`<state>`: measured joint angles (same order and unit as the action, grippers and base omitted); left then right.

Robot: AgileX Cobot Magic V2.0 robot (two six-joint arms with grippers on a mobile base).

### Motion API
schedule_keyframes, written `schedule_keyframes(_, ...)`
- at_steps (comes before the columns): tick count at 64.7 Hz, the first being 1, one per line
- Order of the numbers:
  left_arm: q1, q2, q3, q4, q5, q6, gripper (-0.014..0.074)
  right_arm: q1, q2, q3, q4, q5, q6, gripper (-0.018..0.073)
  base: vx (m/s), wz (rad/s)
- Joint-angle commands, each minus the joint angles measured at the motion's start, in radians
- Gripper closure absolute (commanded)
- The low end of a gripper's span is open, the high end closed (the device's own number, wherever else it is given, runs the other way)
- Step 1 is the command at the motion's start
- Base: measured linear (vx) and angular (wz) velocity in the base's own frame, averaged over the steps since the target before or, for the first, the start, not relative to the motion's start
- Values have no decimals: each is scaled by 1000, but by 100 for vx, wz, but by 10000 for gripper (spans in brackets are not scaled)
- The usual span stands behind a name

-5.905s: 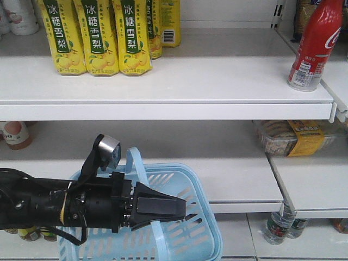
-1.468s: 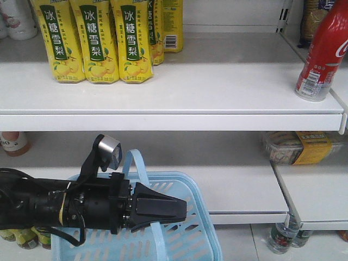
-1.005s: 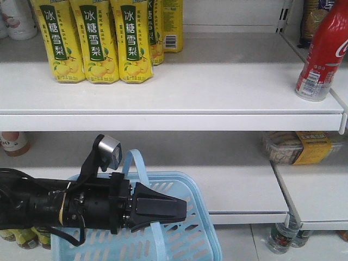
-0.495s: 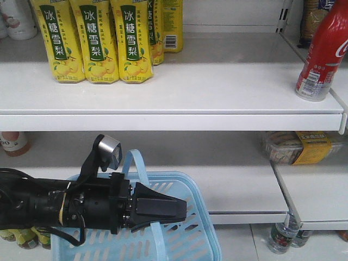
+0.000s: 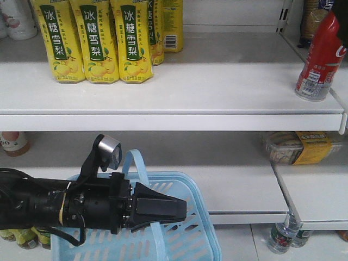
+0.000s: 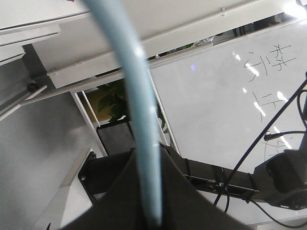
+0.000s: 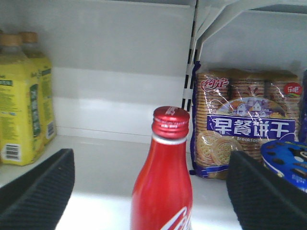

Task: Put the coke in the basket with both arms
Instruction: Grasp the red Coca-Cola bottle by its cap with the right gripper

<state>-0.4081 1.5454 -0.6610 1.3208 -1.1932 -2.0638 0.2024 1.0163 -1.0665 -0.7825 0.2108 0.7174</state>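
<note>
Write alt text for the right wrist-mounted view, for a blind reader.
A red-capped coke bottle stands on a white shelf between the open jaws of the right gripper. Biscuit packs stand behind it, right; yellow drink bottles far left.

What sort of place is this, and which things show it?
Probably a supermarket aisle, possibly a mock-up: white shelves hold rows of yellow drink bottles, a coke bottle and packaged biscuits, with a blue shopping basket below.

Left gripper (image 5: 182, 207) level, jaws clamped; right gripper (image 7: 151, 187) jaws spread wide.
</note>
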Motion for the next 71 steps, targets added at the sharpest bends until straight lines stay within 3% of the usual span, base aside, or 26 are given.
schedule_keyframes(1,-3,-38,-22,-62,-180,19,601,-1,48,-85,-48,9,-3,-45,0,0)
schedule_keyframes(19,-3,-38,-22,-62,-180,19,601,-4,210,-224,-70,72,27,-29,0,0)
schedule_keyframes(32,-3,-38,-22,-62,-180,19,601,-57,273,-270,-78,91,50,21,0,0)
schedule_keyframes(41,-3,-38,-22,-62,-180,19,601,-73,274,-272,-81,95,40,182,0,0)
schedule_keyframes(51,-3,-38,-22,-62,-180,19,601,-72,269,-272,-73,96,-4,496,0,0)
schedule_keyframes(54,-3,-38,-22,-62,-180,19,601,-69,261,-270,-55,96,-11,573,0,0)
schedule_keyframes(61,-3,-38,-22,-62,-180,19,601,-69,227,-269,11,105,-41,571,0,0)
schedule_keyframes(71,-3,-38,-22,-62,-180,19,601,-69,132,-269,240,163,-239,568,0,0)
